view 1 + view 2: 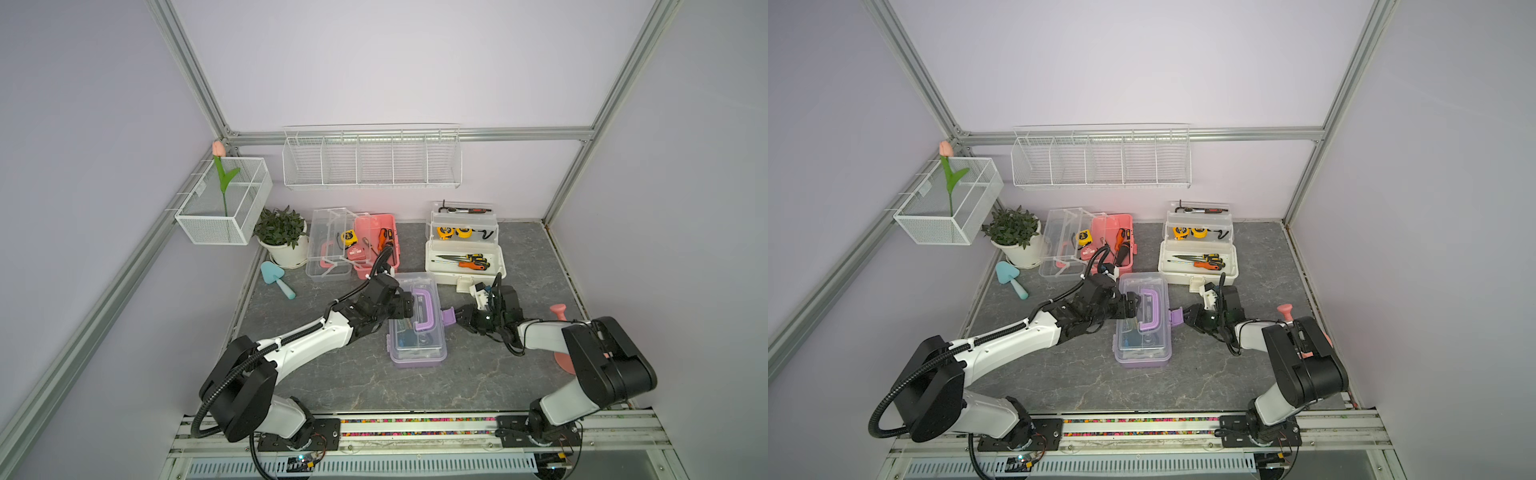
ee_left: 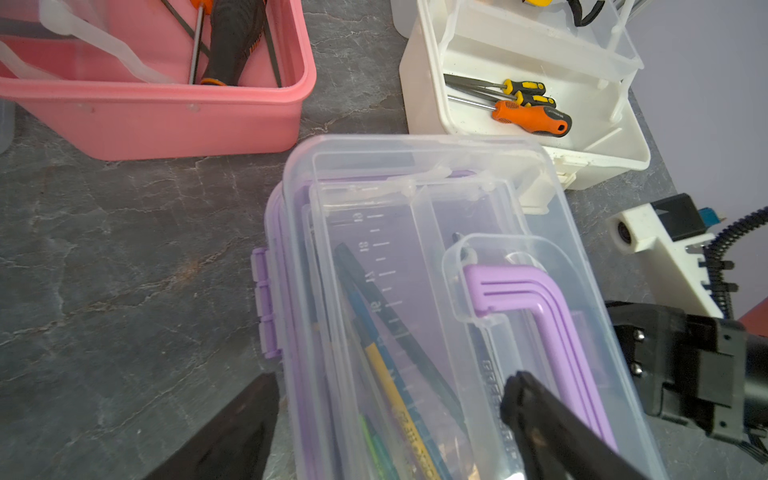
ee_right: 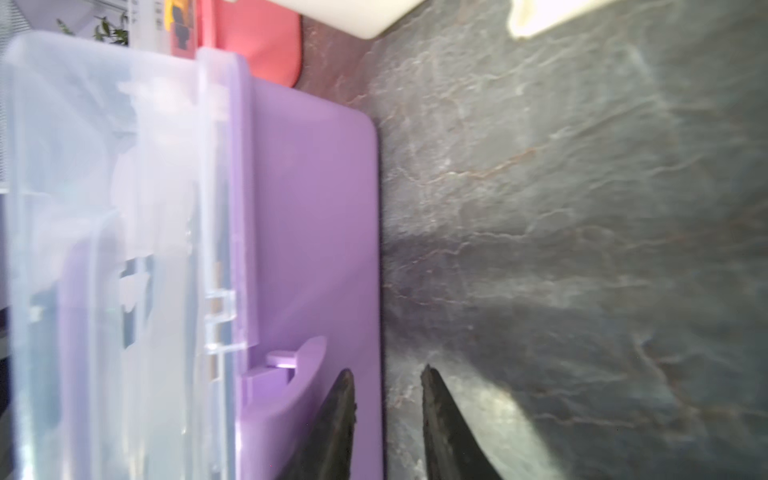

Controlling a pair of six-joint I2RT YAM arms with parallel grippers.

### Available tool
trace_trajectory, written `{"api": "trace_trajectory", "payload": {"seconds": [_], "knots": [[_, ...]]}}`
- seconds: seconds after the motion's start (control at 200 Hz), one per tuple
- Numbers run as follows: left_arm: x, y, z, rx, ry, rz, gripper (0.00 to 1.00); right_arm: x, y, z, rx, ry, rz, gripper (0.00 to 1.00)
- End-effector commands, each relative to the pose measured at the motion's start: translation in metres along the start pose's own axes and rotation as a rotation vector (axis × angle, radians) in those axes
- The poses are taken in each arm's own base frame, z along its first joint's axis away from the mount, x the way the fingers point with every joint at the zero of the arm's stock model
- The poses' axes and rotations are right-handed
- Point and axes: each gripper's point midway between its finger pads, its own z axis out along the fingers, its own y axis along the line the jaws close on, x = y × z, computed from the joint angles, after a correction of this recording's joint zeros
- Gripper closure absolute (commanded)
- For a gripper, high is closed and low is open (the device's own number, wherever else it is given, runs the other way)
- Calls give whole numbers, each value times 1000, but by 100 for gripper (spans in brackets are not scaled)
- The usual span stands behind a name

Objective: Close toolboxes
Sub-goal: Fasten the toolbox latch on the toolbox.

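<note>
Left tool [image 1: 408, 309] stood wide over purple toolbox [image 1: 417, 345], right tool [image 1: 458, 318] narrow and empty beside its latch [image 1: 448, 316]; a glancing push risked sliding it.

Qty: 3 toolboxes [image 1: 417, 353] [image 1: 370, 222] [image 1: 465, 276], 2 wire baskets [image 1: 372, 166] [image 1: 224, 224], 1 plant [image 1: 278, 226], 1 trowel [image 1: 274, 276], 1 tulip [image 1: 219, 148].

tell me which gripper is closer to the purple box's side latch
Right. The right gripper sits at the latch; the left gripper is over the lid, by the handle.

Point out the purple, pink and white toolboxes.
Purple plastic toolbox [image 1: 417, 349], in a top view, clear lid.
Pink plastic toolbox [image 2: 166, 124], left wrist view, outer wall.
White plastic toolbox [image 1: 465, 277], in a top view, near side.
</note>
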Motion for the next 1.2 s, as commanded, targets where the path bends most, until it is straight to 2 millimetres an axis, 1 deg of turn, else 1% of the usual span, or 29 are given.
{"api": "trace_trajectory", "payload": {"seconds": [0.0, 0.26, 0.515, 0.69, 0.84, 1.005, 1.12, 1.195], "knots": [[9, 9, 4, -44, 52, 7, 12, 0, 15, -2, -43, 7, -11, 69], [-2, 9, -1, -56, 24, 25, 10, 0, 26, -5, -59, 4, -29, 69], [-18, -6, -4, -6, -12, 15, 8, -1, 36, -12, -64, -12, -52, 69], [-19, -9, -4, 5, -8, 12, 8, 0, 38, -13, -69, -9, -54, 69], [-19, -8, -6, 3, -9, 14, 8, -2, 40, -15, -71, -27, -54, 68], [-20, -7, -6, -2, -9, 15, 8, -6, 44, -18, -74, -44, -60, 64], [-17, -6, -4, -4, 0, 15, 8, -5, 45, -18, -80, -43, -53, 61], [-16, -6, -2, -5, 5, 14, 8, -4, 49, -18, -106, -34, -45, 60]]}}
